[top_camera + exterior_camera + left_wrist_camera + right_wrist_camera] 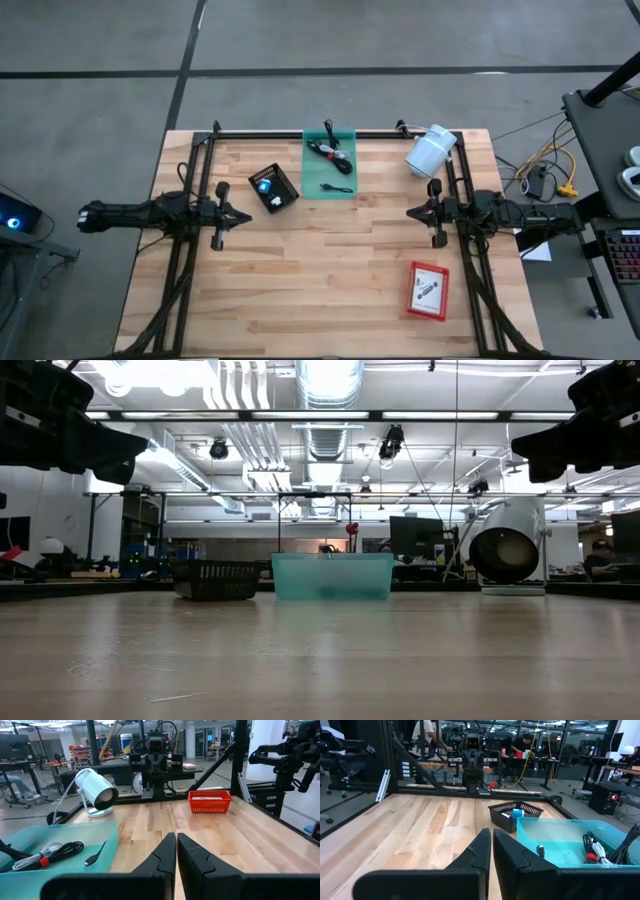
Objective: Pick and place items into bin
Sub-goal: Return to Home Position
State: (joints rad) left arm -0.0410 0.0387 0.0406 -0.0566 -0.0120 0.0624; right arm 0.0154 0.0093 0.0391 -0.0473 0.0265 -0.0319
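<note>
You have both arms home, so I think you should keep them still and not bump the black bin (291,181), which sits near your left gripper (245,215). Your right gripper (411,211) faces it across the table (330,270). Both have their jaws closed tight and hold nothing.

The teal bin (314,186) has the coiled black cable (327,150) and a small black piece (338,187) in it. The black bin has a blue thing (264,185) and a white thing (274,201). The red bin (411,300) has a white box (428,292).
</note>
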